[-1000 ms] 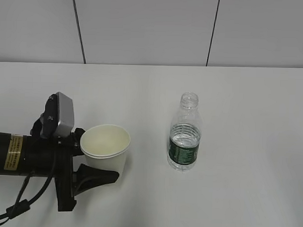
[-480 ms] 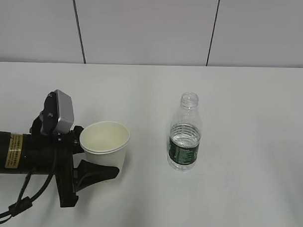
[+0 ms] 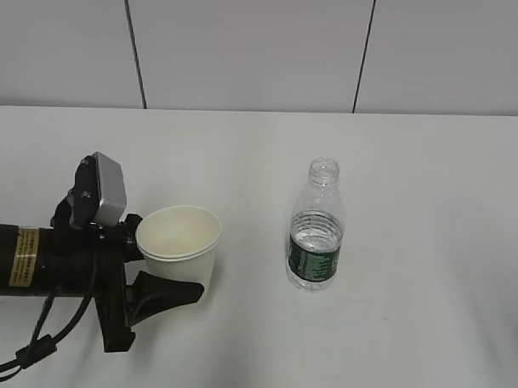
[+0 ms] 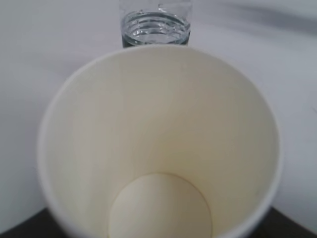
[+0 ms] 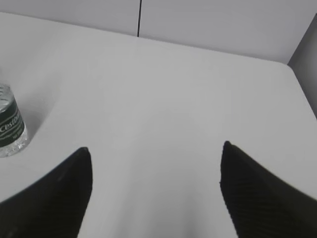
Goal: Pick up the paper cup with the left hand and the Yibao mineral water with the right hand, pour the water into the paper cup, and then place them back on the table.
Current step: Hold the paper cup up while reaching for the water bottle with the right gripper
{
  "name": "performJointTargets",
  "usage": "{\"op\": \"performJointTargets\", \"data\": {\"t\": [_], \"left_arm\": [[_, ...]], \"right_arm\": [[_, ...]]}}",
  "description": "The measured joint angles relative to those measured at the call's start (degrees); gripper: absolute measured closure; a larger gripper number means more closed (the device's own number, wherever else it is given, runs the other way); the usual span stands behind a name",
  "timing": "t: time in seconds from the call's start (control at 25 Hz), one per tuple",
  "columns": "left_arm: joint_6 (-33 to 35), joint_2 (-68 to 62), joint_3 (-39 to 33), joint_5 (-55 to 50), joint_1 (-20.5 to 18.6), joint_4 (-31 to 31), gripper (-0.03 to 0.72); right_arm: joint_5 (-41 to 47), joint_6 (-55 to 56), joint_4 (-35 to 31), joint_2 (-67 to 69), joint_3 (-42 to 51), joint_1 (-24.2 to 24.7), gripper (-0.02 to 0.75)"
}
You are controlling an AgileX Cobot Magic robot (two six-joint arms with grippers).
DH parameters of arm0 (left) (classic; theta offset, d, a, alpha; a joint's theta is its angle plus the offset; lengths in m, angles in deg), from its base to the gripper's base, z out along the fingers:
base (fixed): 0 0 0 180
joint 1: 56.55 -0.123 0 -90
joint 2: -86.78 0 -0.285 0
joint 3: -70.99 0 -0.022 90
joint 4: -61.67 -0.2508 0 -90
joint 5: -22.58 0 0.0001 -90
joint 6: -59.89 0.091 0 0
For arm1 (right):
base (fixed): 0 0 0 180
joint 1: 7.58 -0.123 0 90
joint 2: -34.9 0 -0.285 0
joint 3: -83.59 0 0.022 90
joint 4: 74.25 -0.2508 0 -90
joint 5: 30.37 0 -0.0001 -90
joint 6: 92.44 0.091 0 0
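Grasping of the paper cup (image 3: 180, 247) looks like the step in hand: in the exterior view the left hand (image 3: 158, 271) comes in from the left edge of the table (image 3: 429, 208), low over its front part, and its black fingers sit on both sides of the cup wall, so I judge it clamped on the cup, which seems tilted a little and perhaps just off the surface. The Yibao mineral water (image 3: 317, 226) stands upright near the middle of the table, well apart from the cup, a clear ribbed plastic bottle with a dark green label band, no cap, and water only in its lower part. The right hand is not seen here. In the left wrist view the cup (image 4: 158, 144) fills the picture: smooth cream paper, tapered to a round flat bottom, dry and empty, with the ribbed bottle body (image 4: 156, 27) just behind its far rim. In the right wrist view the right hand (image 5: 156, 171) has its two dark, finely textured fingers wide apart and holds nothing; the bottle (image 5: 11, 124) shows at the left border, on the matte white table. The next move, I think, calls for this hand to travel to the bottle and close around its ribbed body.
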Motion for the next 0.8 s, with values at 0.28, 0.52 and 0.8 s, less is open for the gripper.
{"op": "performJointTargets", "data": {"t": [0.28,0.52,0.8], "left_arm": [[0.0,0.0,0.0,0.0,0.02,0.78,0.251],[0.0,0.0,0.0,0.0,0.02,1.18,0.251],[0.0,0.0,0.0,0.0,0.13,1.3,0.251]], "right_arm": [[-3.31,-1.29,-0.6,6.42,0.16,-4.42,0.146],[-6.34,-4.91,-1.74,15.42,0.16,-9.77,0.146],[-20.7,-0.24,-4.15,27.61,0.16,-9.78,0.146]]}}
